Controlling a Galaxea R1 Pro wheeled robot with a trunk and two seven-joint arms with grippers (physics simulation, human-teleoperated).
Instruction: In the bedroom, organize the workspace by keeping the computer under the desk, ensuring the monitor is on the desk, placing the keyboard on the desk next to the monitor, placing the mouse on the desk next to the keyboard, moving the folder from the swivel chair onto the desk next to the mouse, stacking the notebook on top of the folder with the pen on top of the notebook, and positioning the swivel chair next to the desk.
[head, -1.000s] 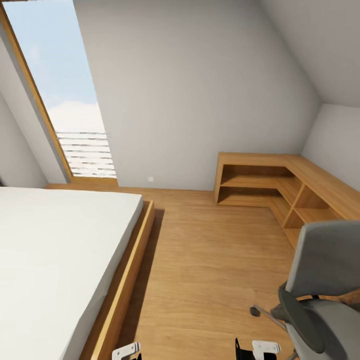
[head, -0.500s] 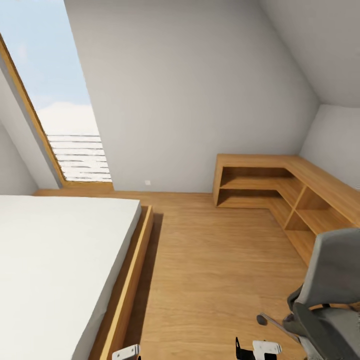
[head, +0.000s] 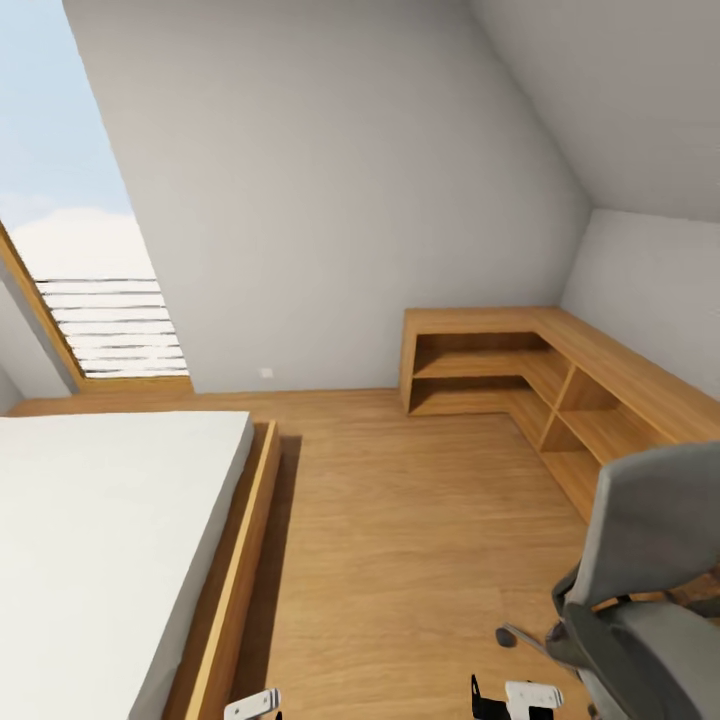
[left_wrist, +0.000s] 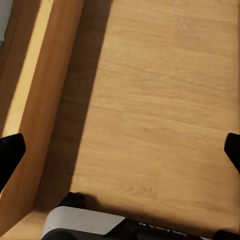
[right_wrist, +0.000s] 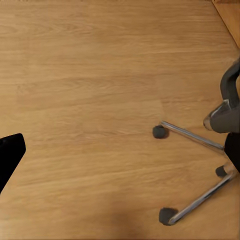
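The swivel chair stands at the lower right of the head view, showing its grey backrest, a black armrest and one chrome leg with a castor. Its chrome base and castors also lie on the wooden floor in the right wrist view. My left gripper hangs open over bare floor beside the bed frame, its black fingertips far apart. My right gripper is open too, empty, above the floor just beside the chair's base. Both wrists, left and right, peek in at the head view's lower edge.
A low bed with a white mattress and wooden frame fills the left. A wooden L-shaped open shelf unit runs along the far wall and the right wall. A slanted window is at far left. Open wooden floor lies between bed and shelf.
The camera has turned to the right: window, bed and shelf have slid left in the picture, and more of the chair's backrest shows. Both grippers keep their places at the lower edge.
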